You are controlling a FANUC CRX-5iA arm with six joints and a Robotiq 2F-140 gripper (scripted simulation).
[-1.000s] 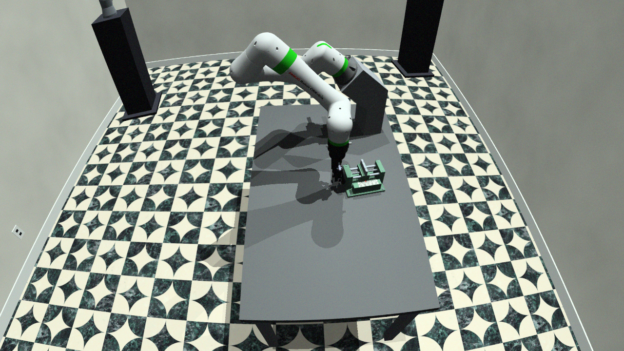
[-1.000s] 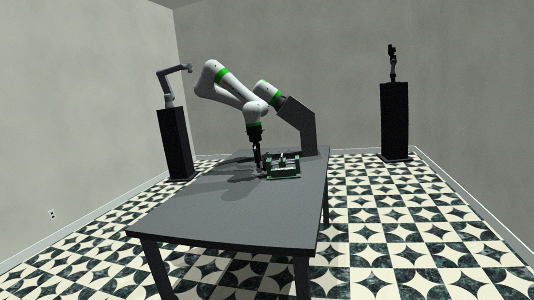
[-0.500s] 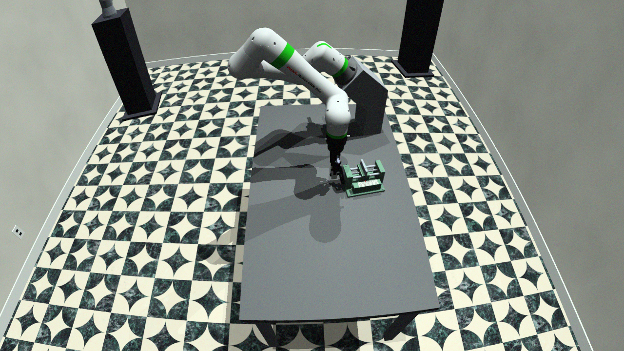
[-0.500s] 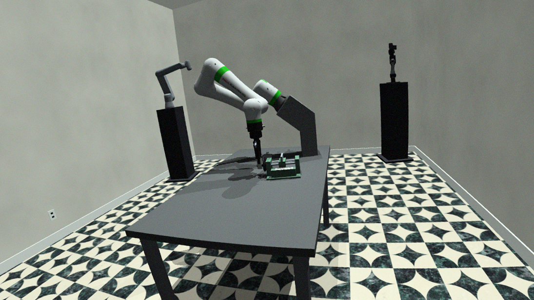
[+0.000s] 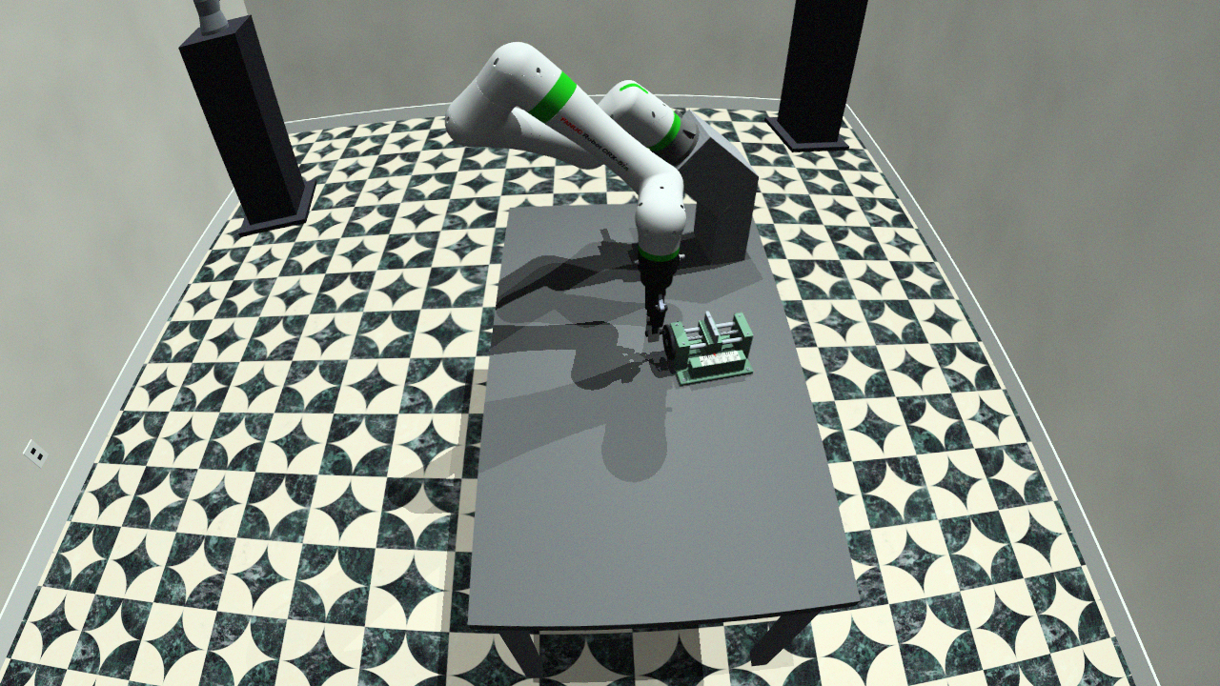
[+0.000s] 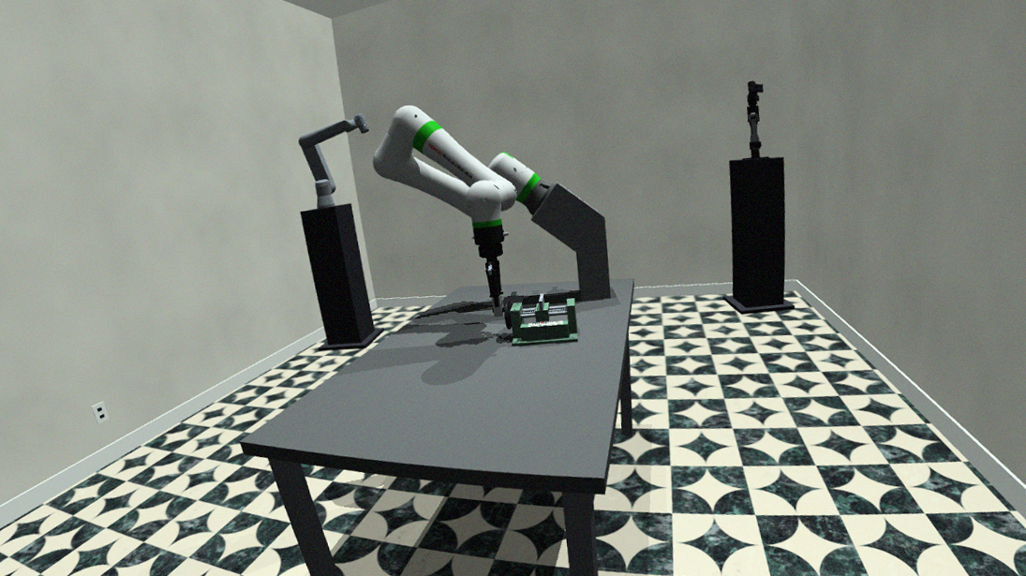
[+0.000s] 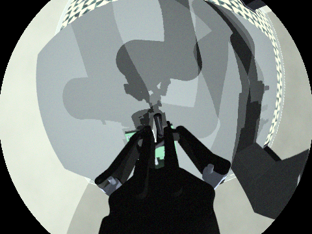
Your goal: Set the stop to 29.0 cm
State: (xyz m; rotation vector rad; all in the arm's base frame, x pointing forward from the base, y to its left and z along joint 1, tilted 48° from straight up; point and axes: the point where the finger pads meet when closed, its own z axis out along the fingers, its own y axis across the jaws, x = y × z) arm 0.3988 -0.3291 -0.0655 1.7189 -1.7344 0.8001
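The gripper [image 5: 655, 331] [image 6: 496, 311] [image 7: 158, 119] points down with its fingers drawn nearly together, and in the wrist view a slim dark handle [image 7: 158, 123] stands between their tips; I judge them clamped on it, as the grip of the handwheel [image 5: 669, 343] [image 6: 507, 312] [image 7: 160, 142]. That wheel is mounted on the left end of the green fixture [image 5: 715, 369] [image 6: 544, 330] [image 7: 160, 152], right of centre in the top view and just right of the fingers in the exterior view. Farther along, the stop [image 5: 711, 328] [image 6: 541, 309], seemingly the upright block on the rods, sits between the two end blocks, above a white scale [image 5: 721, 358] [image 6: 544, 324] whose figures are too small to read. The fixture stands on the grey table [image 5: 665, 529] [image 6: 444, 410] [image 7: 52, 97], and the white arm [image 5: 597, 128] [image 6: 445, 157] reaches in from the upper part of the top view. The step in hand looks to be winding the wheel; whether the setting is reached cannot be told. If it is short, the next move calls for carrying the handle around the wheel's axis; once right, the fingers should part without nudging it and back away.
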